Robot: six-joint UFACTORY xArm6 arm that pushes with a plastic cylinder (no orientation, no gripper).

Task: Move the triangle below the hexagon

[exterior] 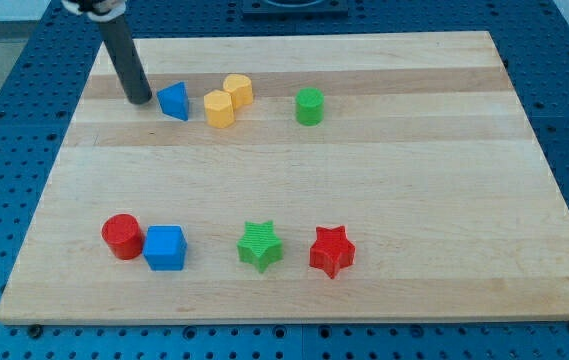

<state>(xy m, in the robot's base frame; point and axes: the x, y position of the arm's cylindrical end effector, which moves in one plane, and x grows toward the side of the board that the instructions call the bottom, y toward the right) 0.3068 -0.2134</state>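
While the blue triangle (174, 101) sits near the board's upper left, my tip (140, 100) rests just beside it on the view's left; this rod carries no claw to spread or pinch. Right of the triangle stand a yellow hexagon (219, 108), a yellow heart (238, 90) and a green cylinder (309, 105). Along the bottom: red cylinder (121, 236), blue cube (165, 247), green star (260, 245), red star (331, 250).

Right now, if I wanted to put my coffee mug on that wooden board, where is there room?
The widest bare patch is the middle band, between the top row (blue triangle, yellow hexagon, yellow heart, green cylinder) and the bottom row (red cylinder, blue cube, green star, red star). The right side is free too. Crowded: top left, by my tip.
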